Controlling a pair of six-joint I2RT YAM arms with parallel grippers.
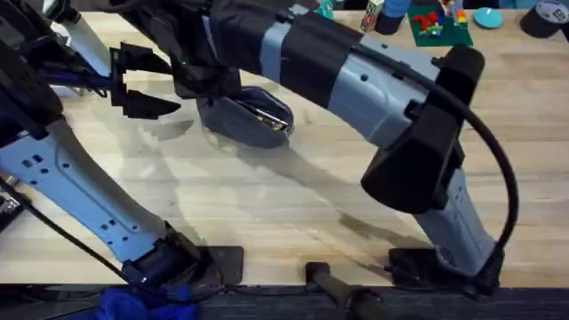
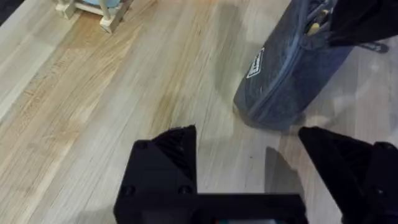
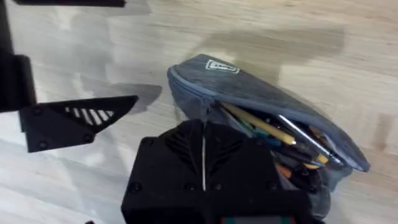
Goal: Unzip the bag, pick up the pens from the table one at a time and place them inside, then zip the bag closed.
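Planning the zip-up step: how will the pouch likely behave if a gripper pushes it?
The bag looks like soft fabric, so it would probably sag and deform rather than slide stiffly. It lies open with pens showing inside, so a hard shove might spill them. Lying flat on the table, it seems unlikely to roll.

Green tray (image 1: 442, 28) of coloured blocks, black tape roll (image 1: 544, 20).
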